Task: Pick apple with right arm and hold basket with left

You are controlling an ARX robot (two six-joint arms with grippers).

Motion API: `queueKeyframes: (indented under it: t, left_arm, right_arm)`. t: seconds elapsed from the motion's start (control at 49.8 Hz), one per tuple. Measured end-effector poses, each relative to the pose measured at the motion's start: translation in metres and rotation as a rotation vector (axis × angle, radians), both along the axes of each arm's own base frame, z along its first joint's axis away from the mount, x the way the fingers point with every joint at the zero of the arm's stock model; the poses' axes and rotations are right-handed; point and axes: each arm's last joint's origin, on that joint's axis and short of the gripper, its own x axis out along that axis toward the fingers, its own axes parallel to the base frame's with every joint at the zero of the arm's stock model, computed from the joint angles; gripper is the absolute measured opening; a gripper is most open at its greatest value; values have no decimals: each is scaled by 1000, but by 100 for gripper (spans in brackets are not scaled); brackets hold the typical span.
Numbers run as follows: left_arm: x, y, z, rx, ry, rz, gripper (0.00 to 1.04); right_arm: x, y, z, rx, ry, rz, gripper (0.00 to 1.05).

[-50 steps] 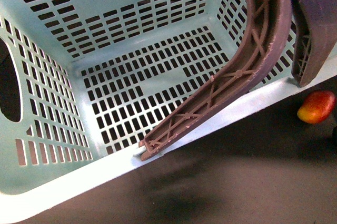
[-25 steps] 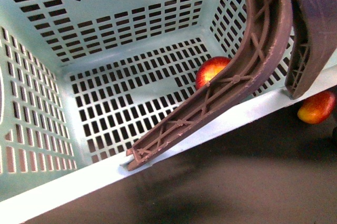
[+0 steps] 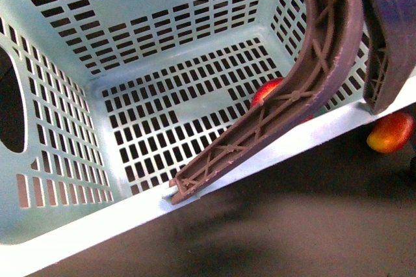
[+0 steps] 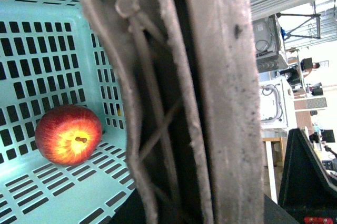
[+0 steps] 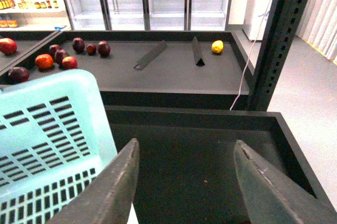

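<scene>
The mint-green basket (image 3: pixel 162 36) fills the front view, tilted, its two brown ribbed handles (image 3: pixel 312 62) swung up at the right. The apple (image 3: pixel 268 90) lies on the basket floor, mostly hidden behind a handle. The left wrist view shows it whole, round and red with a yellow patch round the stem (image 4: pixel 68 133). My left gripper is shut on a basket handle (image 4: pixel 174 98), which fills that view and hides the jaws. My right gripper (image 5: pixel 184 182) is open and empty over a dark shelf floor, beside the basket's corner (image 5: pixel 52 129).
A red-orange-yellow fruit (image 3: pixel 390 132) lies on the dark surface just outside the basket's right wall. A farther shelf holds several dark red fruits (image 5: pixel 63 56) and one yellow fruit (image 5: pixel 217 47). A black upright post (image 5: pixel 274 40) stands to the right gripper's side.
Earlier the basket floor showed no apple. It then came into view near the handle, and now sits mostly behind it. The basket has swung slightly.
</scene>
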Motion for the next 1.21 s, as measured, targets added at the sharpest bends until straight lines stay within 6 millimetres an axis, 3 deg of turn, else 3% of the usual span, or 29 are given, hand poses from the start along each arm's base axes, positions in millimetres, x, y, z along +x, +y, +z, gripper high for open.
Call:
queueKeyframes:
  t: [0.241,0.563,1.206]
  left_arm:
    - [0,0,0,6,-6,7,15]
    - [0,0,0,4,-4,0,15]
    - [0,0,0,5,-5,2,15]
  right_arm:
    - [-31,-16,-29,-2,6,-1,3]
    - [-56,-33,-47,-2,6,-10,2]
    - [-82,-33,-61,-2,-17,-3,2]
